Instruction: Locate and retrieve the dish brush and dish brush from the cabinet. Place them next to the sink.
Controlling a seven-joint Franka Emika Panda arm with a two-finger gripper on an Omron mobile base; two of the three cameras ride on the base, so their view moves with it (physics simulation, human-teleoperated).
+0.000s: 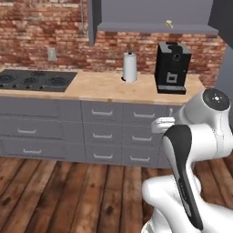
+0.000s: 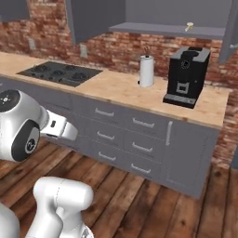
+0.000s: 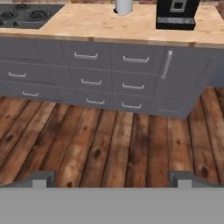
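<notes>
The jaws (image 3: 112, 179) stood wide open and empty, high above the floor, the cream-handled dish brush (image 1: 169, 23) lying well above and ahead on the cabinet (image 1: 154, 12) shelf.

Cabinet (image 1: 154, 13): cut off by the top edge in both base views — you see its lower part and shelf board.
Dish brush (image 1: 169, 23): a pale speck a little right of the shelf's middle, too small for you to tell head from handle.
Coffee machine (image 3: 177, 13): top lost past the hand view's upper edge.
Paper towel roll (image 3: 124, 6): you get its base alone there.
Stove (image 1: 34, 80): left end clipped by the left base view's edge.
Gripper (image 3: 112, 179): just two fingertips at the bottom — wide apart, nothing between.
</notes>
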